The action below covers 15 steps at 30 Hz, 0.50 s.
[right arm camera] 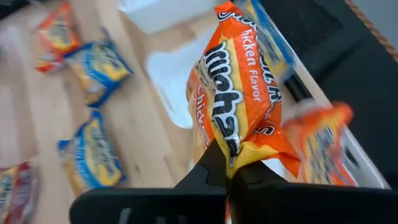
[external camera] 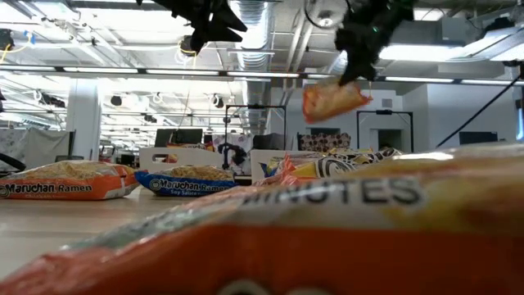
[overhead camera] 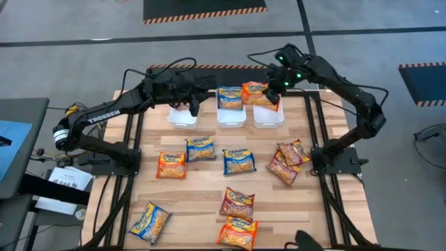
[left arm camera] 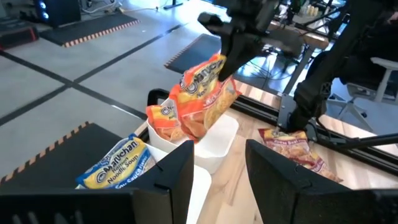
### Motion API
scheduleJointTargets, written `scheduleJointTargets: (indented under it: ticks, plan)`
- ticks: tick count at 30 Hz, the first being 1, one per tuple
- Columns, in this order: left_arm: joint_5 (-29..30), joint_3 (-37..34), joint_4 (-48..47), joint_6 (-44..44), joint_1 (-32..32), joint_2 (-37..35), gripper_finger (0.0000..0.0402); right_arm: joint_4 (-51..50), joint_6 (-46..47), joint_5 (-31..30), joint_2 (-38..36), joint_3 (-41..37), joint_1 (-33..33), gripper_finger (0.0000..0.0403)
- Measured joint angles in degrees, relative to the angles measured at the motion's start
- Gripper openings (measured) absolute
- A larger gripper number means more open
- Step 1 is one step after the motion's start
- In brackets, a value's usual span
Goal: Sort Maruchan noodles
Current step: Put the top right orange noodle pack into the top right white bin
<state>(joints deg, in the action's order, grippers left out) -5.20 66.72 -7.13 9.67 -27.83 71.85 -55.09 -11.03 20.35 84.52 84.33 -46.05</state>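
Note:
Three white bins stand along the table's far edge. My right gripper [overhead camera: 274, 93] [right arm camera: 231, 163] is shut on an orange Maruchan packet [right arm camera: 239, 93] [external camera: 332, 98] above the right bin [overhead camera: 267, 117]. A second orange packet [right arm camera: 320, 146] stands in that bin, leaning on its wall. A blue packet [overhead camera: 229, 97] stands in the middle bin [overhead camera: 231, 118]. My left gripper [overhead camera: 194, 106] [left arm camera: 219, 165] hovers open over the left bin [overhead camera: 182, 117], touching nothing. Several more packets lie flat on the table. My right gripper pinches the orange packet between its two fingers at one end edge [right arm camera: 239, 148], coming from above and pointing down. The packet hangs below the fingers, tilted and lifted clear above the right bin [left arm camera: 217, 134].
On the wood lie an orange packet [overhead camera: 171, 164], blue packets [overhead camera: 201, 148] [overhead camera: 239, 160] [overhead camera: 150, 222], dark red packets [overhead camera: 293, 152] [overhead camera: 283, 169] [overhead camera: 237, 203] and an orange one [overhead camera: 237, 233] at the near edge. Bare wood shows between the bins and the packets.

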Motion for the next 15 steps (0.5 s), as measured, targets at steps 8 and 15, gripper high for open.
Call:
scheduleJointTargets:
  ticks: [8,15]
  plan:
    - [0.0,0.0,0.0,-0.6,-1.1,0.0,0.0133,8.3,-2.8,-8.0,-3.8,-14.6,-4.5,0.0006]
    - [0.0,0.0,0.0,-2.0,-2.7,0.0,0.0133,12.6,-4.7,-13.6,0.9,-15.6,-3.8,0.0006]
